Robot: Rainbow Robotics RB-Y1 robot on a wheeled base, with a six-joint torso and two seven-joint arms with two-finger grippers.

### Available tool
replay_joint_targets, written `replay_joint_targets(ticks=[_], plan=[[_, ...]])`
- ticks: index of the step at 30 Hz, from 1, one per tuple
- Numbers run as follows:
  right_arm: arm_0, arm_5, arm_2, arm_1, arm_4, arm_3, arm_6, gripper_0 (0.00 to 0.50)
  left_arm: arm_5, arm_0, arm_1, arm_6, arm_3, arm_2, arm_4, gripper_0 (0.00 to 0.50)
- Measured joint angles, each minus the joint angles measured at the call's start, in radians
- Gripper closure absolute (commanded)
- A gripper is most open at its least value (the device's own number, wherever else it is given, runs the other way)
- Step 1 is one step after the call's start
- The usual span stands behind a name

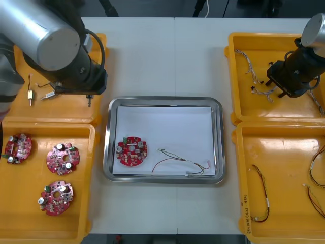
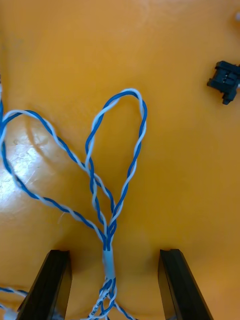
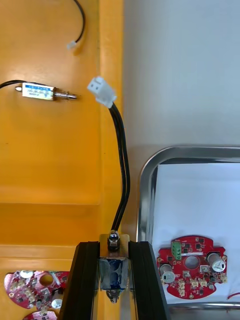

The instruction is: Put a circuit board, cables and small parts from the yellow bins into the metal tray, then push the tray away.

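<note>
Nearest the robot, the near left bin (image 1: 84, 178) holds three spare boards (image 1: 62, 157), and the near right bin (image 1: 284, 152) has thin cables (image 1: 261, 195) lying loose.

Past those, I see the metal tray (image 1: 107, 147) between the bins, white inside. One circuit board (image 1: 132, 151) lies in its near left part, with a thin cable (image 1: 180, 163) beside it along the near rim.

Farther out, my left gripper (image 3: 114, 287) hangs over the inner near corner of the far left bin (image 1: 51, 109), just beside the tray's far left corner. Its fingers are clamped on a small metal part (image 3: 114, 270). A black cable (image 3: 121, 165) runs from that part to a white connector (image 3: 102, 91) over the bin's rim. A second metal part (image 3: 40, 91) lies on the bin floor.

My right gripper (image 2: 115, 287) is low over the far right bin (image 1: 238, 61), fingers spread wide and holding nothing. A twisted blue and white cable (image 2: 112, 200) lies on the bin floor between them, with a small black connector (image 2: 226, 80) beyond.
</note>
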Motion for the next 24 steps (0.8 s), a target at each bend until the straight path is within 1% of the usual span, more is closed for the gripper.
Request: replay_joint_targets(ticks=[5,9,10,11,13,18,24], plan=[[-0.002,-0.006,0.000,0.000,0.001,0.008,0.000,0.000,-0.029,0.000,-0.031,0.024,0.000,-0.051,-0.029,0.500],[-0.003,-0.008,0.000,0.000,0.002,0.011,0.000,0.000,-0.061,0.000,-0.048,0.095,0.000,-0.099,-0.051,0.500],[-0.004,-0.008,0.000,0.000,0.002,0.012,0.000,0.024,-0.069,0.000,-0.051,0.118,0.000,-0.112,-0.057,0.500],[-0.004,-0.009,0.000,0.000,0.002,0.013,0.000,0.104,-0.076,0.000,-0.054,0.136,0.000,-0.125,-0.062,0.500],[-0.005,-0.010,0.000,0.000,0.002,0.013,0.000,0.500,-0.097,0.000,-0.058,0.169,0.000,-0.152,-0.070,0.500],[-0.006,-0.013,0.000,0.000,0.002,0.013,0.000,0.500,-0.167,0.000,-0.060,0.193,0.015,-0.214,-0.080,0.500],[-0.006,-0.013,0.000,0.000,0.003,0.013,0.000,0.500,-0.223,0.000,-0.070,0.194,0.079,-0.262,-0.093,0.500]])
